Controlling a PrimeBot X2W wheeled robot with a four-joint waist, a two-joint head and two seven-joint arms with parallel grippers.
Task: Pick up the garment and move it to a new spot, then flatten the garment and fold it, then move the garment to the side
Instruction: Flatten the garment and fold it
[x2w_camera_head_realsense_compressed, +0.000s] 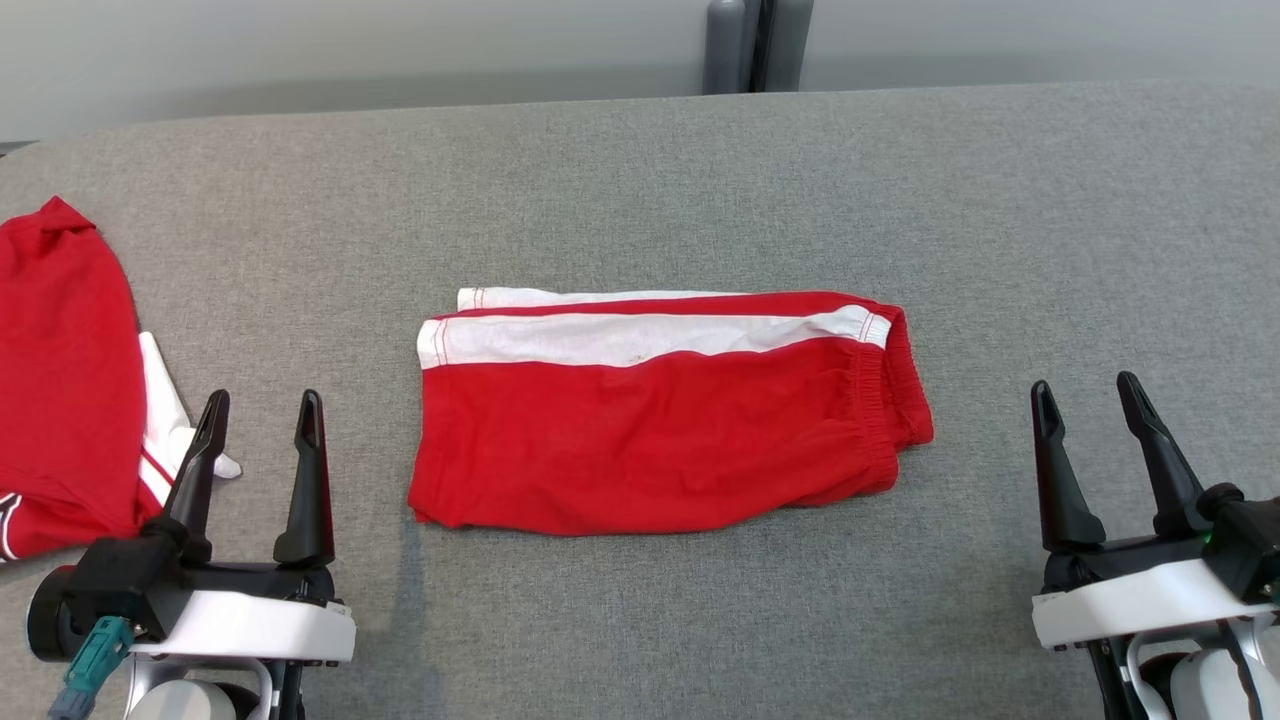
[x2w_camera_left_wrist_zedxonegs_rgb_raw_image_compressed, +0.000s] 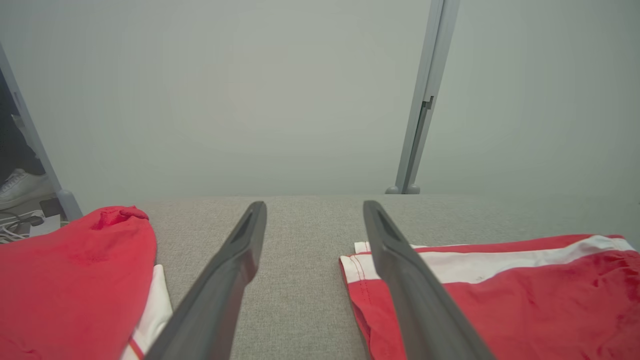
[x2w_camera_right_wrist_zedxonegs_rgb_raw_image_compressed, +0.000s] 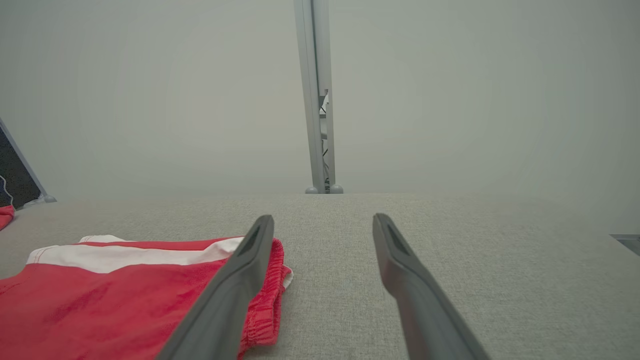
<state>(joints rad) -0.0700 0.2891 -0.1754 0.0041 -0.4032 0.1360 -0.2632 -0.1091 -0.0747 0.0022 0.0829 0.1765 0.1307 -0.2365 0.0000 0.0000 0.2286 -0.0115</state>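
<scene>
Lying folded, garment (x2w_camera_head_realsense_compressed: 660, 440), apparently shorts.

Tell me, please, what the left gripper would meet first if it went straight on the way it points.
Probably nothing: the left gripper points along the bare table between the side garment and the folded shorts; its height is unclear.
</scene>
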